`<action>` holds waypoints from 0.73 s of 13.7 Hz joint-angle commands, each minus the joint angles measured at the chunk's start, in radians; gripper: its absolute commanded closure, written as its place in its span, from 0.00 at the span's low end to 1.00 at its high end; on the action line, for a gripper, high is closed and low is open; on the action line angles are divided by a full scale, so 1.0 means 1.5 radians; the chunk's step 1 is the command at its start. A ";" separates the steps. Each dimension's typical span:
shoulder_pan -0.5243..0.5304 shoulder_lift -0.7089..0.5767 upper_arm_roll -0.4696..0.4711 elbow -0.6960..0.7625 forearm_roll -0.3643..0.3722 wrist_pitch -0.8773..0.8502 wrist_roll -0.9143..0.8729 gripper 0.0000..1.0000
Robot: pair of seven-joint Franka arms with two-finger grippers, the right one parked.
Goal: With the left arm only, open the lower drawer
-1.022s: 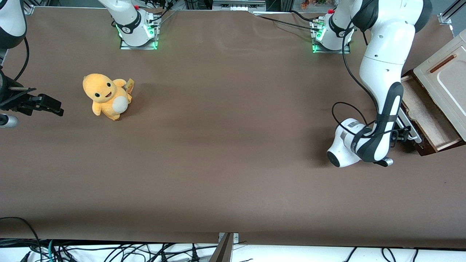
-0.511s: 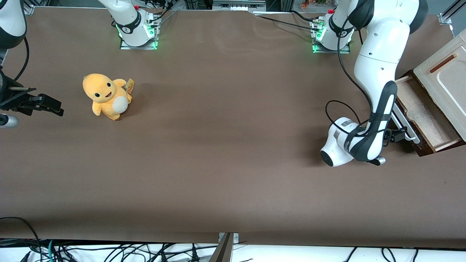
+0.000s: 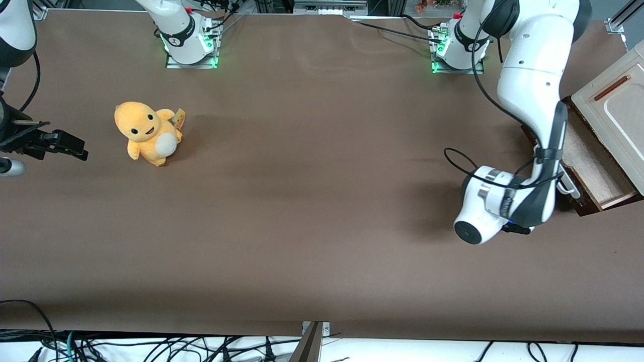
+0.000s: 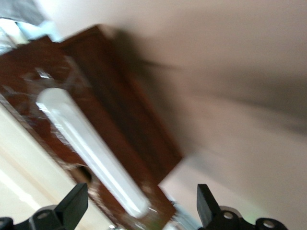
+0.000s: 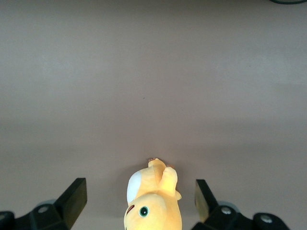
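The lower drawer (image 3: 596, 168) stands pulled out from the beige cabinet (image 3: 616, 108) at the working arm's end of the table, its pale tan inside showing. My left arm (image 3: 533, 85) reaches down in front of it, the white wrist block (image 3: 495, 203) low over the table and covering the gripper in the front view. A bit of the white bar handle (image 3: 568, 187) shows beside the wrist. In the left wrist view my gripper (image 4: 140, 207) is open, its black fingertips (image 4: 76, 205) wide apart. The dark-brown drawer front (image 4: 129, 120) and its handle (image 4: 91, 148) lie just ahead, untouched.
An orange plush toy (image 3: 146, 131) sits on the brown table (image 3: 312, 201) toward the parked arm's end; it also shows in the right wrist view as the plush toy (image 5: 153, 201). Both arm bases (image 3: 455, 48) stand at the table's edge farthest from the front camera.
The wrist block has turned and the gripper has shifted away from the cabinet. The black gripper that showed at the handle earlier is now covered by the arm. The drawer has hardly moved.
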 commanded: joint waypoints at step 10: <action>0.130 -0.217 0.004 -0.017 -0.438 0.150 0.112 0.00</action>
